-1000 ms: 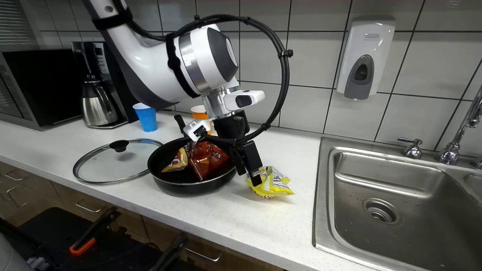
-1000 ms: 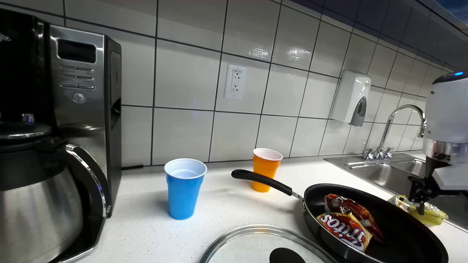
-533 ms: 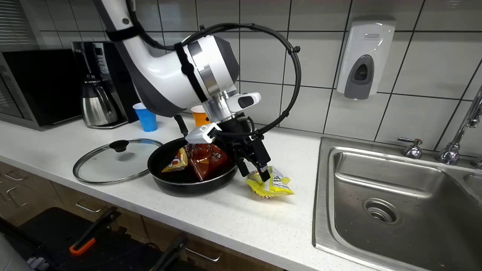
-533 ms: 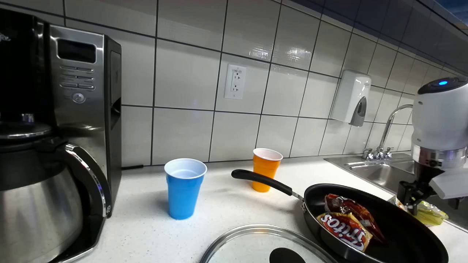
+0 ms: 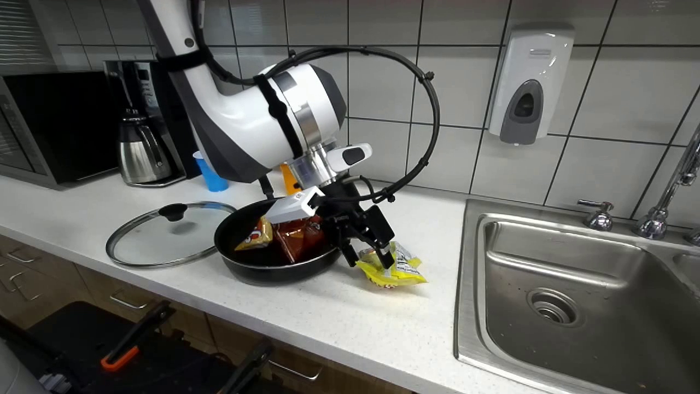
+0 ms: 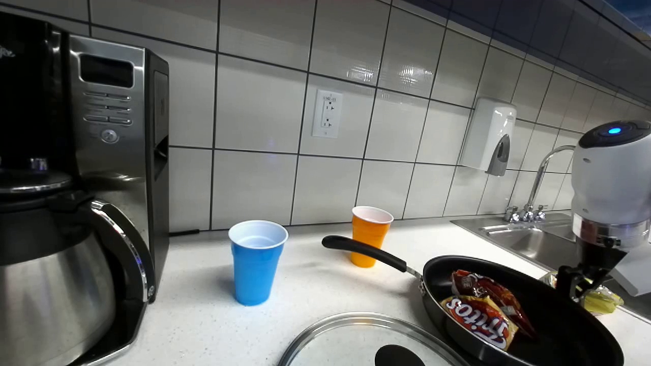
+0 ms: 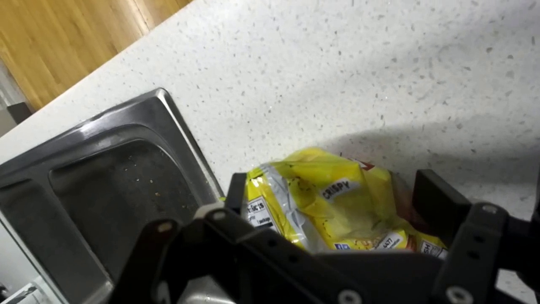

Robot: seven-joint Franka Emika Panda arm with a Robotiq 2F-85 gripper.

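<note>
A crumpled yellow snack bag (image 5: 403,272) lies on the white counter between the pan and the sink. It also shows in an exterior view (image 6: 602,301), partly behind the gripper and pan. My gripper (image 5: 369,261) is open just over the bag, tilted down. In the wrist view, the gripper (image 7: 335,192) has its fingers wide apart, one at each side of the yellow bag (image 7: 320,194); the lower part of the bag is hidden behind the gripper. It holds nothing. Whether a finger touches the bag, I cannot tell.
A black pan (image 5: 257,272) beside the gripper holds a Fritos bag (image 6: 480,320) and red bags (image 5: 290,241). A glass lid (image 5: 173,212), a blue cup (image 6: 258,269) and an orange cup (image 6: 370,239) stand nearby. The steel sink (image 5: 464,306) is on the bag's far side.
The arm has turned and come lower, so both fingers now show apart over the yellow bag. The bag, pan, lid and cups have not moved.
</note>
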